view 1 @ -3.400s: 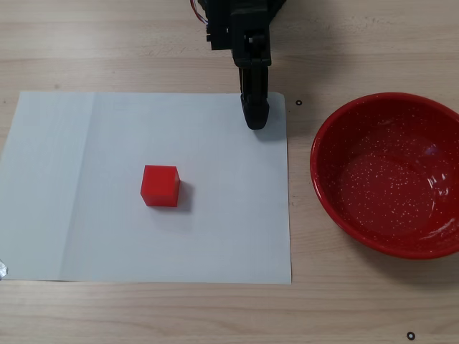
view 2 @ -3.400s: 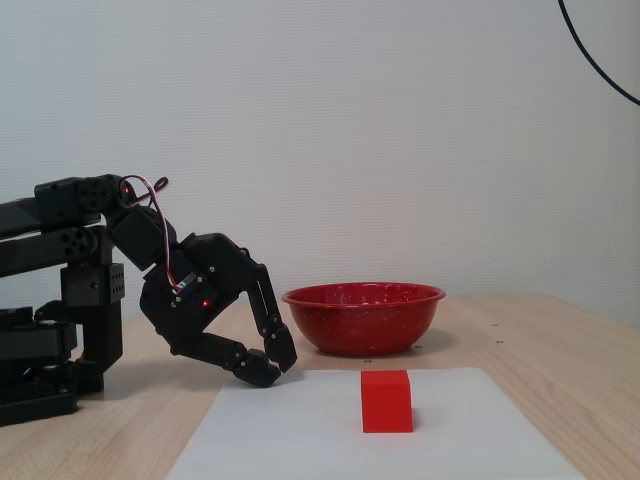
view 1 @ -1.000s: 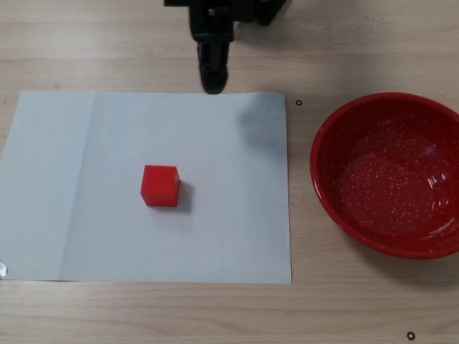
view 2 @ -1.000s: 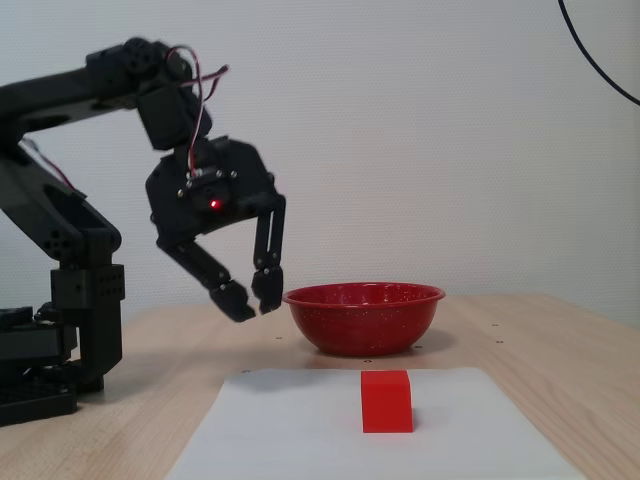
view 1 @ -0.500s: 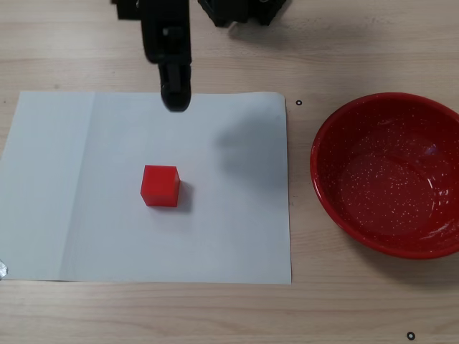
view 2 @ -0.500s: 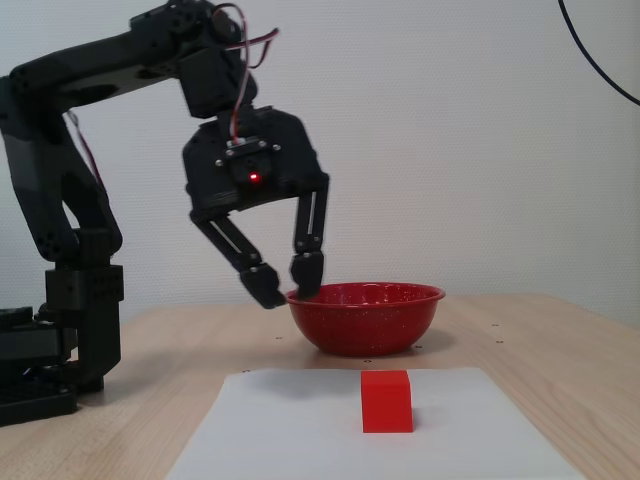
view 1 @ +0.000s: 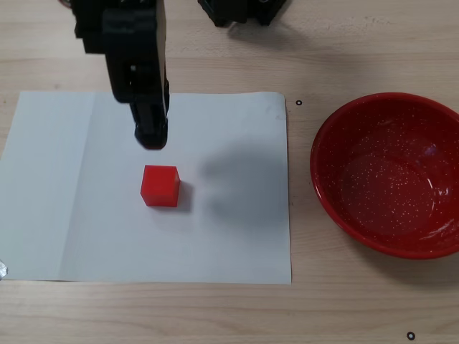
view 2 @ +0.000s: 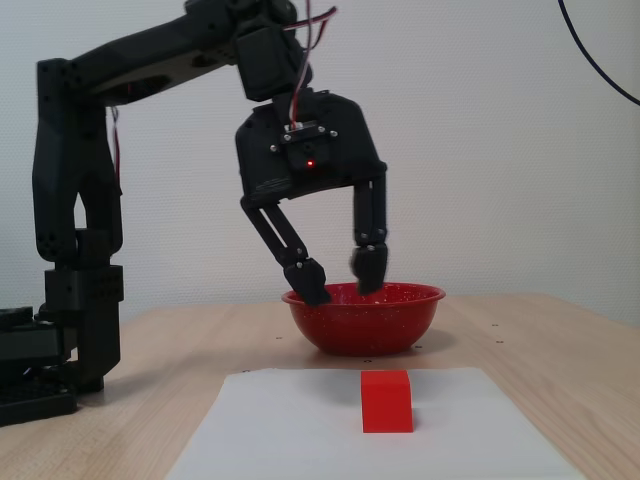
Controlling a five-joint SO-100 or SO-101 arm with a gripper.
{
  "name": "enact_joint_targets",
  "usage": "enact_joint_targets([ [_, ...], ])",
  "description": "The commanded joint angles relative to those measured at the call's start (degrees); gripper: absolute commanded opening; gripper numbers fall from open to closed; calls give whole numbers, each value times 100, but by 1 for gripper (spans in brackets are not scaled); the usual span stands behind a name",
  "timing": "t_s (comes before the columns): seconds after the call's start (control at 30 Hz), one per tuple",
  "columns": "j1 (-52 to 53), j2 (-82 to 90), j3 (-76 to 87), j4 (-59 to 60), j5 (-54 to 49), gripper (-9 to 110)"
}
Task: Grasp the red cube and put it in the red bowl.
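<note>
The red cube [view 1: 160, 185] sits on a white paper sheet [view 1: 229, 236]; it also shows low in the other fixed view [view 2: 387, 401]. The red bowl [view 1: 387, 172], glossy and white-speckled, stands empty on the wood to the right of the sheet, and shows behind the cube in the side-on fixed view [view 2: 365, 325]. My black gripper [view 2: 340, 278] is open and empty, hanging well above the table, up and left of the cube. Seen from above, the gripper [view 1: 150, 137] is just beyond the cube's far side, apart from it.
The arm's base and upper links [view 2: 60, 330] stand at the left of the side-on fixed view. A dark block [view 1: 237, 11] sits at the table's far edge. Small black marks [view 1: 298, 102] dot the wooden tabletop [view 1: 215, 315].
</note>
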Motion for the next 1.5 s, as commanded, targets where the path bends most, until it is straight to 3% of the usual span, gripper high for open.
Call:
enact_joint_targets([
  [0.0,-35,35,-800,88,-79,15],
  [0.23,-79,-729,-1485,299,-176,26],
  [0.43,-79,-1248,-1916,510,-316,44],
  [0.7,-18,-1696,-2171,536,-431,60],
  [1.47,70,-2522,-2593,141,-360,61],
])
